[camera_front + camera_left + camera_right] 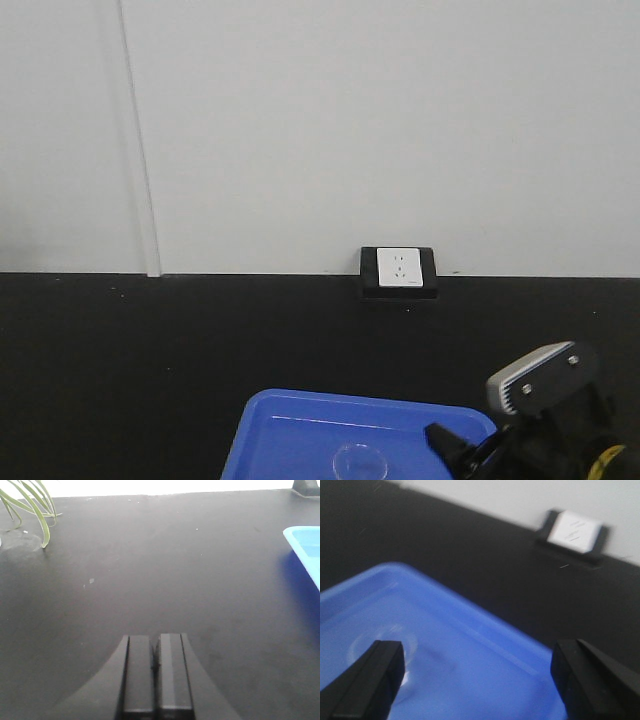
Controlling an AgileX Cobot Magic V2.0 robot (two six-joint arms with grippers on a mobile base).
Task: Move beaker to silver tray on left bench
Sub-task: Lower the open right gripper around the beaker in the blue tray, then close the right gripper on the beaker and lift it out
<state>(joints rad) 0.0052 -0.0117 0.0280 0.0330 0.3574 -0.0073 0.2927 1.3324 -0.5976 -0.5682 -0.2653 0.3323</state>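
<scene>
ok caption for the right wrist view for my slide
Open right tool hovering over the blue tray holding a clear beaker, wall socket behind

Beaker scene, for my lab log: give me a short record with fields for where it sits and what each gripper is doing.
beaker: inside the blue tray, not gripped
blue tray: on the black countertop
right gripper: open, over the blue tray, close to the beaker
left gripper: shut, empty, over bare countertop
silver tray: not in view
also seen: wall socket, plant leaves
</scene>
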